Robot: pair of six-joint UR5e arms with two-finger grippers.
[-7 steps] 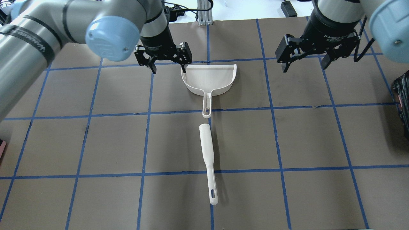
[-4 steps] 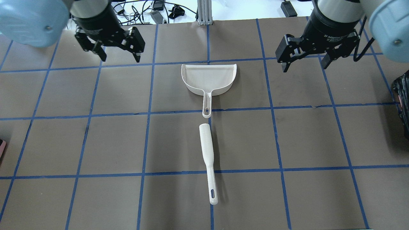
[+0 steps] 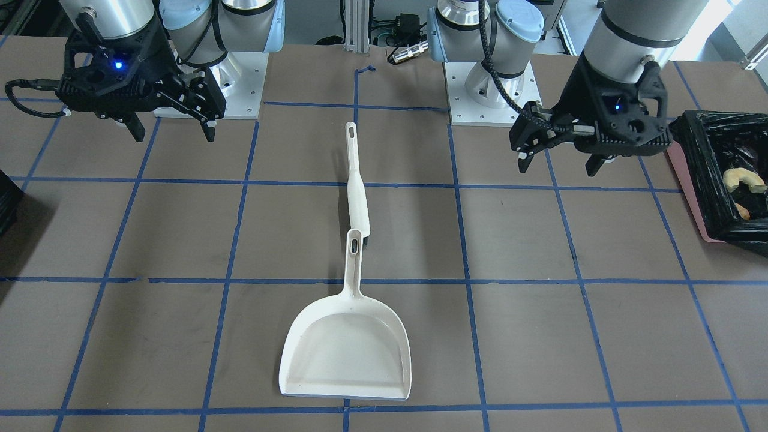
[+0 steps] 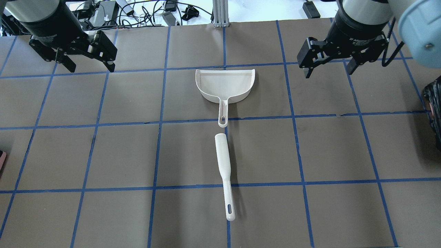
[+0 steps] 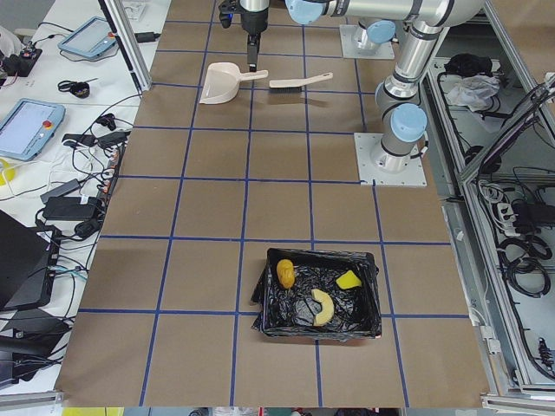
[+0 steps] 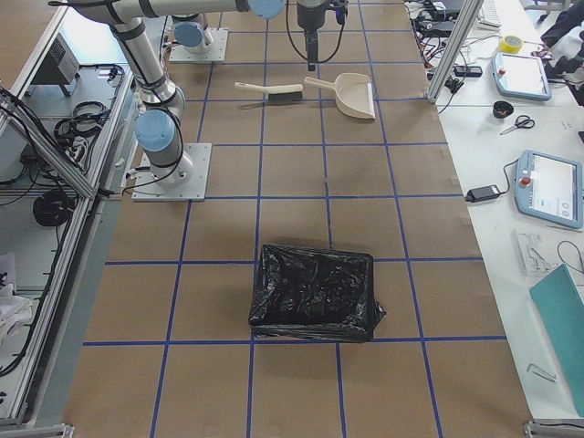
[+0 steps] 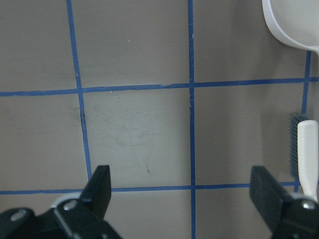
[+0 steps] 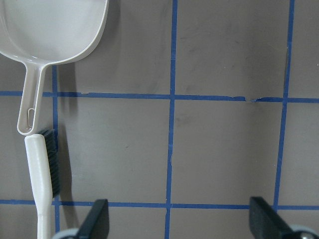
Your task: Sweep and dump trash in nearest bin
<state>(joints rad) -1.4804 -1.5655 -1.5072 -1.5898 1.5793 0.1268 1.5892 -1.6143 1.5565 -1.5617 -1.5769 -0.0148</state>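
The trash lies inside the pink bin, which is lined with a black bag: the potato-like lump, the croissant twist and the yellow-green cube. The bin stands at the table's end on my left. The croissant also shows in the front view. My left gripper is open and empty, hovering far left of the white dustpan. My right gripper is open and empty to the dustpan's right. The white brush lies in line with the dustpan's handle.
A second dark box covered in black plastic stands at the table's end on my right, showing at the overhead view's right edge. Blue tape lines grid the brown table. Cables and an aluminium post lie beyond the far edge.
My left arm has swung from beside the dustpan's left corner out to the far left. Its gripper stays open. The right arm, dustpan and brush have not moved.
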